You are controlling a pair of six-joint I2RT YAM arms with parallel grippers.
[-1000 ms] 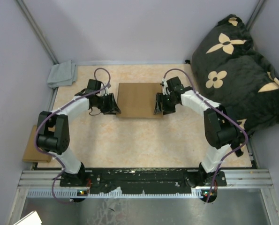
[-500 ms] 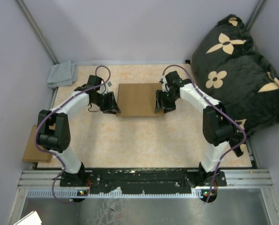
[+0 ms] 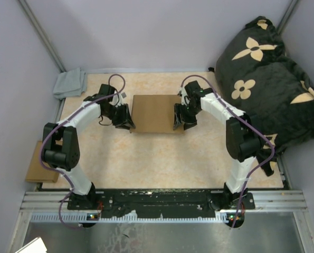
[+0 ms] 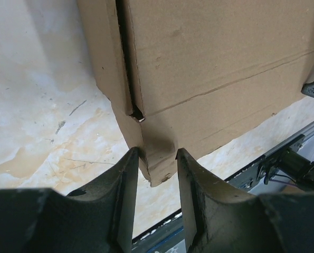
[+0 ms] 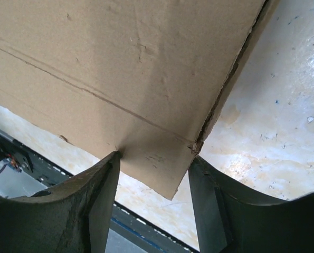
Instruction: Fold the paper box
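No readable text, labels, brands or numbers in any view. The plain brown cardboard die-cut box (image 3: 154, 112) is unprinted. The black cushion with beige flower motifs (image 3: 267, 79) shows pattern only, possibly brand-style, with no letters legible.

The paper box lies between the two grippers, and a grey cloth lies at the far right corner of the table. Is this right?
Not quite: the grey cloth lies at the far left corner, as the top external view shows. The rest holds.
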